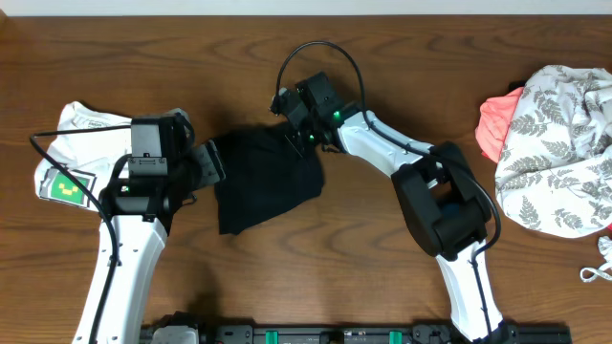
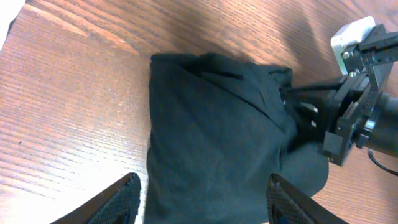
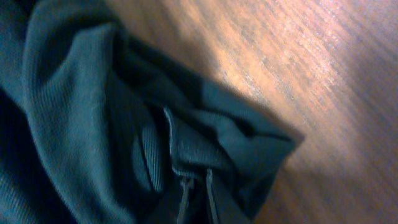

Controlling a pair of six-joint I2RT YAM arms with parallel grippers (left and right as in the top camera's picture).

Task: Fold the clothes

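Black clothes (image 1: 263,182) lie bunched mid-table (image 1: 402,57), well off every edge. My right gripper (image 3: 197,186) pinches the hem, I judge to draw a fold over. My left gripper (image 2: 202,200) hangs wide above the opposite side, ready to grab.

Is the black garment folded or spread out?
Folded: the black garment lies as a compact, layered block, one bunched corner pinched by the right end effector.

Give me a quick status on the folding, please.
Left gripper open, at near edge of black garment. Right gripper shut on far edge. Leaf-print pile well aside.
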